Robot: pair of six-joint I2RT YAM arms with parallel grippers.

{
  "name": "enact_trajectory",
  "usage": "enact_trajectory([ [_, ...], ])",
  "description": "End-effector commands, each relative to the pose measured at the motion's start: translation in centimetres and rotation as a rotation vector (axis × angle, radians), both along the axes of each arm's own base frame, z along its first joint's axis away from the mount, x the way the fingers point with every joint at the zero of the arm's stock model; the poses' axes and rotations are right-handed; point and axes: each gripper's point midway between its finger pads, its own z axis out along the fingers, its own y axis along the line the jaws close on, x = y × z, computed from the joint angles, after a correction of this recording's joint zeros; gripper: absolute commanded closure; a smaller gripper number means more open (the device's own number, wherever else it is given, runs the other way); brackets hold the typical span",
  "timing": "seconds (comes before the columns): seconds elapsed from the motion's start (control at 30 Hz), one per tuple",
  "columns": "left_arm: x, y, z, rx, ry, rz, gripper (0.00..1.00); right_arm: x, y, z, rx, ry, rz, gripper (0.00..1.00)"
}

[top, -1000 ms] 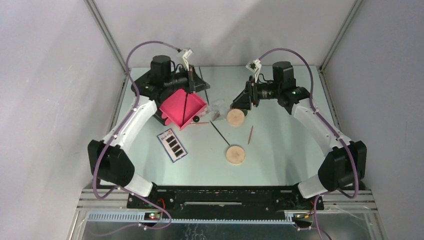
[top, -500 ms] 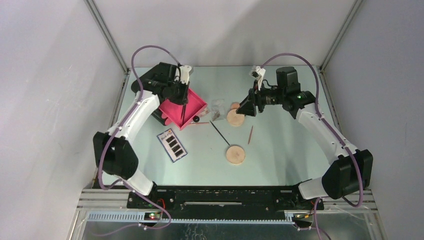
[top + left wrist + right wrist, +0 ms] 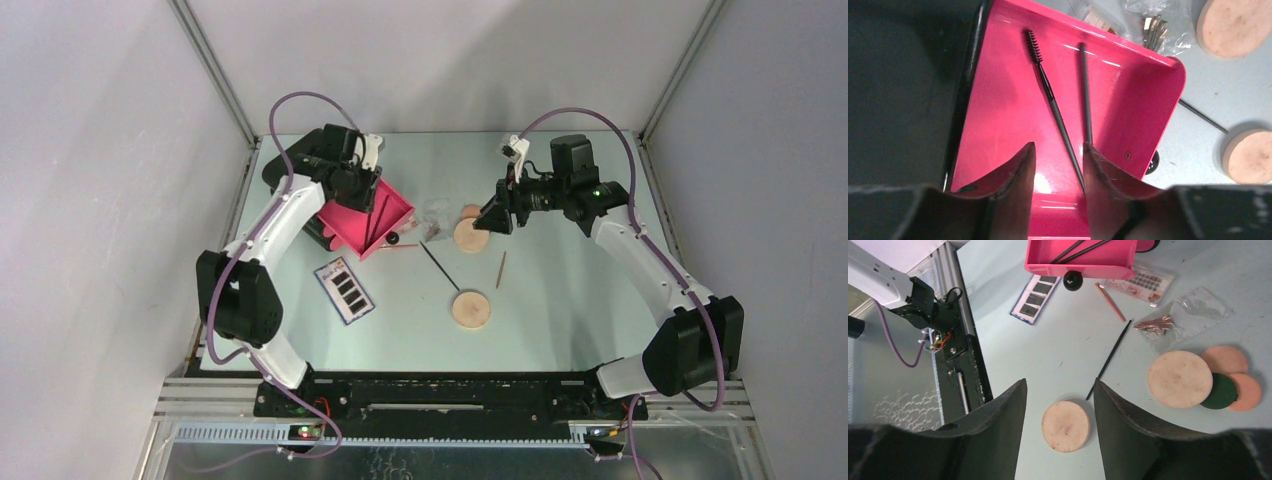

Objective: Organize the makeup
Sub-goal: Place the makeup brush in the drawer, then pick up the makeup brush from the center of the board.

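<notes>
Pink plastic of the pulled-out drawer (image 3: 1008, 115) carries two thin black sticks lying side by side on its floor, a bristled wand (image 3: 1050, 95) and a plain stick (image 3: 1086, 95). As far as these views show, that is all of the makeup put away. The left gripper (image 3: 1058, 150) hangs just above the drawer, jaws narrowly parted and holding nothing, with the wand's tail lying under the gap. The rest sits on the table (image 3: 560, 290) outside the drawer. The palette (image 3: 1035, 297) is just beside its front corner, and a pink stick (image 3: 1109, 301) and clear packet (image 3: 1193, 310) lie near its knobbed front. A third black stick (image 3: 1110, 357) lies beyond those. Farther off are the two tan discs (image 3: 1180, 378) (image 3: 1066, 426), the first touched by the peach rounds (image 3: 1224, 359) and a dark-green round (image 3: 1220, 392). The right gripper (image 3: 1059, 385) hovers over that spread, well apart from the drawer, jaws wide and empty. By my judgement most of the sorting is yet to do.
</notes>
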Motion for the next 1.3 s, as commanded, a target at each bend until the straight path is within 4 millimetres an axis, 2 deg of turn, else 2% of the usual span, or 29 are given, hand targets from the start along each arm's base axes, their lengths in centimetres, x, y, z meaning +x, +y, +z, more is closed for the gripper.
enact_trajectory([
  [0.0, 1.3, 0.4, 3.3, -0.009, -0.095, 0.021, 0.52, 1.3, -0.9, -0.5, -0.055, -0.044, -0.059, 0.39],
  [0.17, -0.5, -0.3, 5.5, -0.066, -0.139, -0.033, 0.37, 2.6, -2.8, -3.8, -0.222, -0.031, -0.181, 0.38],
  [0.43, -3.4, -1.3, 9.2, -0.166, -0.297, -0.131, 0.18, 4.1, -6.2, -13.1, -0.499, 0.091, -0.373, 0.34],
  [0.6, -4.6, -0.5, 11.4, -0.170, -0.426, -0.131, 0.03, 4.0, -7.0, -17.2, -0.600, 0.177, -0.432, 0.26],
  [0.8, -5.3, 0.1, 12.6, -0.170, -0.492, -0.123, 0.00, 4.1, -7.2, -19.9, -0.656, 0.230, -0.463, 0.24],
  [1.27, -5.4, 0.0, 12.2, -0.174, -0.488, -0.120, 0.00, 3.3, -6.5, -23.6, -0.726, 0.292, -0.433, 0.32],
])
